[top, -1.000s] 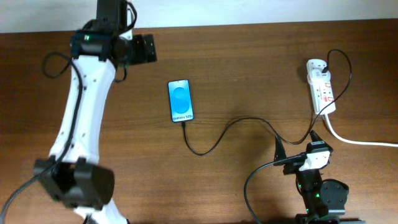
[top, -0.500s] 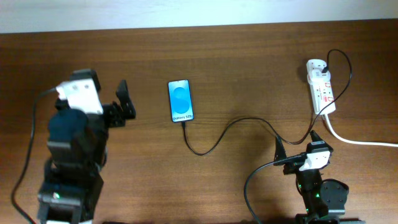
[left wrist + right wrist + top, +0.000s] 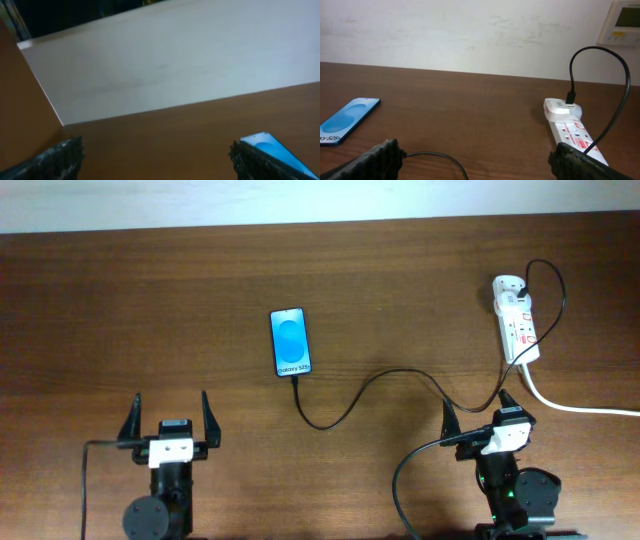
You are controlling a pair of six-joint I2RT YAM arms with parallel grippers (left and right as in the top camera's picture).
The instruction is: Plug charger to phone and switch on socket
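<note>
Black charger [image 3: 400,370] looks plugged into the phone [image 3: 290,342], upper centre; the socket [image 3: 517,320] sits upper right. The left gripper [image 3: 170,408] and right gripper [image 3: 476,412] are spread and empty. Left wrist view: phone corner lower right. Right wrist view: socket at right, switch position unreadable, so switching on is probably what is left.

Dark brown wood-grain table [image 3: 400,280] fills nearly the whole overhead view; pale strip of wall [image 3: 300,200] runs along its far edge; from the rt wrist cam the wall is off-white w/ faint scuffs, meeting the tabletop in a straight line; small beige wall panel [image 3: 624,22] w/ greenish display at top rt; light soft, even; left wrist view blurred, dark patch [image 3: 75,10] above the wall.
</note>
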